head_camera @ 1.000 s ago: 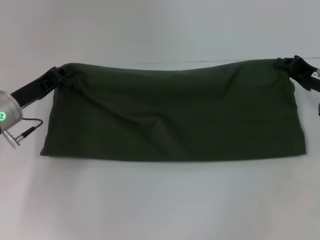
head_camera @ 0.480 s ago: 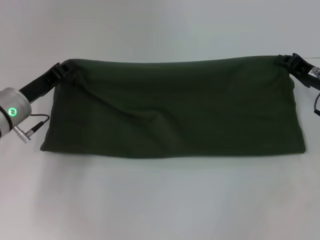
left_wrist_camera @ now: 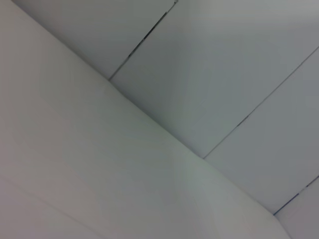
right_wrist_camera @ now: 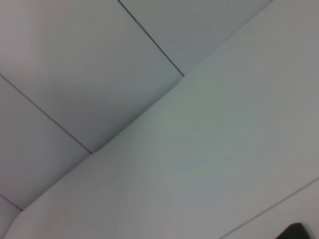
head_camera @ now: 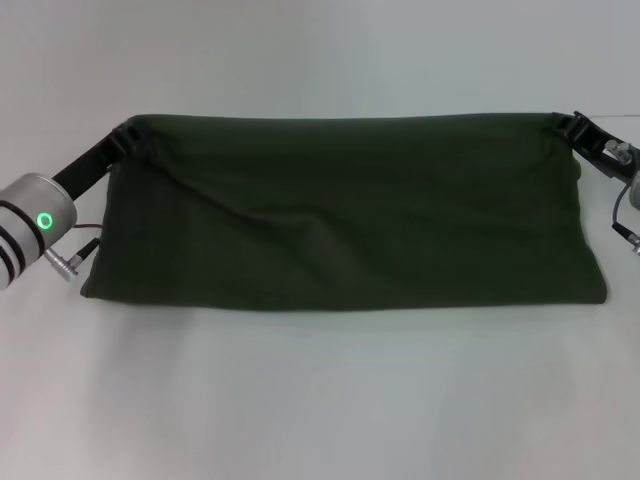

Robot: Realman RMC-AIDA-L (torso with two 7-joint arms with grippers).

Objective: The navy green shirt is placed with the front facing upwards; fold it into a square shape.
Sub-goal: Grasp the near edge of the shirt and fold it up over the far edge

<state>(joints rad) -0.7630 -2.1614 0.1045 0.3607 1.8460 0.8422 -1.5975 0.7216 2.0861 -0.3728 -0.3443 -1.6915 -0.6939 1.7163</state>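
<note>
In the head view we see the navy green shirt [head_camera: 345, 215] stretched into a wide, flat band across the middle of the white table [head_camera: 320, 400], its long lower edge lying on the surface and its upper edge pulled taut and raised between the two arms. No print or collar shows; only plain dark cloth faces us, with a soft crease running from about 10 o'clock toward the centre. Our left gripper [head_camera: 128, 133] sits at the shirt's 10 o'clock corner, clamped on the fabric there, its silver wrist with a green light reaching in from 8 o'clock. Our right gripper [head_camera: 566, 124] sits at the 2 o'clock corner, likewise pinched onto the cloth, with its arm leaving the picture at 3 o'clock. Both wrist views show only pale panelled surfaces with thin dark seams.
</note>
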